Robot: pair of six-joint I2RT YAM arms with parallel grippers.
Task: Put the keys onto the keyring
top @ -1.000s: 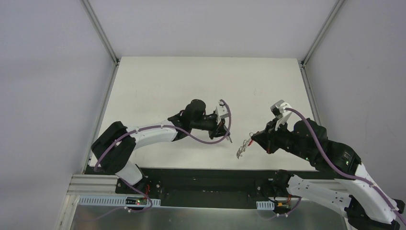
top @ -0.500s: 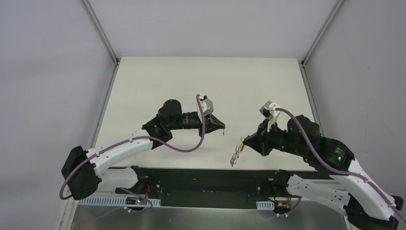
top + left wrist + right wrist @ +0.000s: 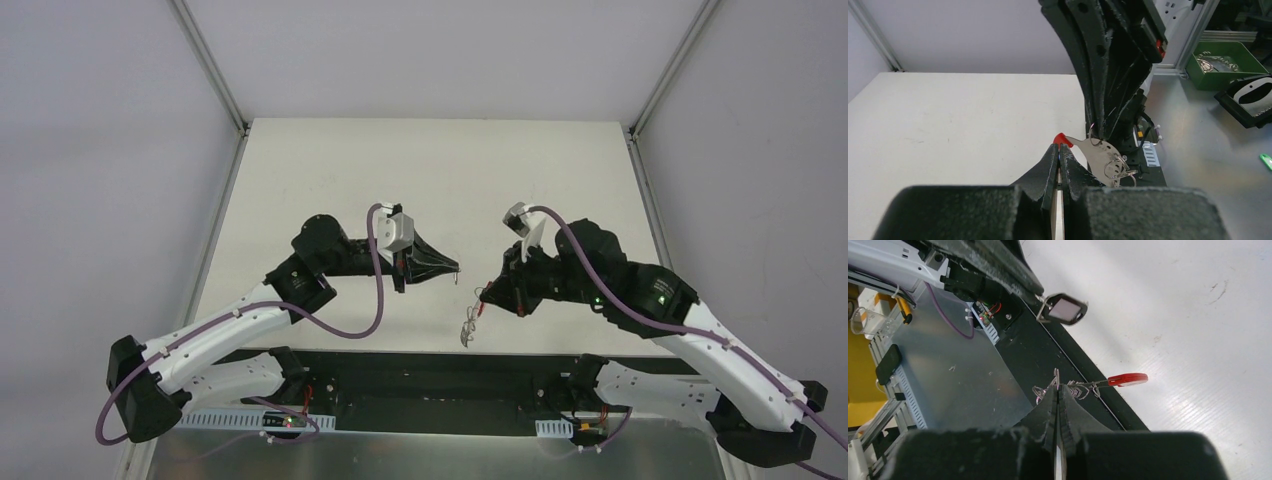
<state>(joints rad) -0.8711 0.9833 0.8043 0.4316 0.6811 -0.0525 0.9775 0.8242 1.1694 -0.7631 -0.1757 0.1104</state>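
1. Keyring (image 3: 1074,385) is in my right gripper (image 3: 1058,394), whose fingers are pressed together on its wire bunch. Its red piece (image 3: 1128,379) sticks out sideways.
2. My left gripper (image 3: 1060,151) is pinched tight too. On the right wrist camera I see a small silver ring (image 3: 1041,309) at its tip, with a black oval tag (image 3: 1064,309) hanging off it.
3. From above, both claws are held over the near part of the table (image 3: 330,180), tips facing each other, near but apart.
4. On my left wrist camera the red end sits just above my fingertips; I cannot tell whether it touches them.
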